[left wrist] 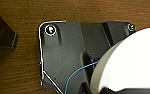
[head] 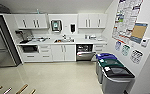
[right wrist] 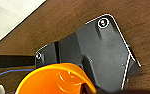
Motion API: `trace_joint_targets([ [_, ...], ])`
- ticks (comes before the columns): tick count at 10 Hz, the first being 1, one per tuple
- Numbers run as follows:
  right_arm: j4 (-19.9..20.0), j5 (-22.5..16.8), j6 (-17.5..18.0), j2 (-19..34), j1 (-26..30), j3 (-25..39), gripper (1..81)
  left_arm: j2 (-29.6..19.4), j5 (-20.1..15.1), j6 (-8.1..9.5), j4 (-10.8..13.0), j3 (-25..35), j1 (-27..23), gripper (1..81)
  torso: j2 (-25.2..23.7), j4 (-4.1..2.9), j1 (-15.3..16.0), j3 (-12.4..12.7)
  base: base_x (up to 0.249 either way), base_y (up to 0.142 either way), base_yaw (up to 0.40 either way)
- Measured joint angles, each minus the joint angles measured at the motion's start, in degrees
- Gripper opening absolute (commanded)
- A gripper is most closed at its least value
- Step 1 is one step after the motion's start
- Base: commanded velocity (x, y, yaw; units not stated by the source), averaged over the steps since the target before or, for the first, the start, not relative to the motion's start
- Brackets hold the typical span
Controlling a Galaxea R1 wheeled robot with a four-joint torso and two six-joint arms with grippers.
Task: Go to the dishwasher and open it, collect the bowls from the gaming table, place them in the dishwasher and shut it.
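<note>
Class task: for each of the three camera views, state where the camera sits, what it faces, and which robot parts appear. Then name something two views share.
Head view: high on the robot, facing forward and down at a kitchenette with the open dishwasher and bins; no robot part.
Left wrist view: on the left wrist, facing a white bowl over a wooden surface; dark plate.
Right wrist view: on the right wrist, facing an orange bowl over wood; dark plate.
Both wrist views share the plate and wood.

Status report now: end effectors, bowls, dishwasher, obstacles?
Round orange bowl at right end effector. Steel-fronted dishwasher open ahead. Three lidded waste bins right of path.
</note>
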State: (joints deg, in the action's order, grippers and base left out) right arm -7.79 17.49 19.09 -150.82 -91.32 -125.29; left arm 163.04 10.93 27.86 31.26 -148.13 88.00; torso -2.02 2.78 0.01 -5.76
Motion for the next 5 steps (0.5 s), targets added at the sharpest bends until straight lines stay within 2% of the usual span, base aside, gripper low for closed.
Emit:
trace_joint_targets([
  [5,-0.04,0.04,0.0,-0.17,0.11,-0.23,1.0,0.13,0.0,0.01,0.0,-0.09,-0.18,1.0,0.02,0.0,0.02,0.0,0.162,0.0,0.0],
])
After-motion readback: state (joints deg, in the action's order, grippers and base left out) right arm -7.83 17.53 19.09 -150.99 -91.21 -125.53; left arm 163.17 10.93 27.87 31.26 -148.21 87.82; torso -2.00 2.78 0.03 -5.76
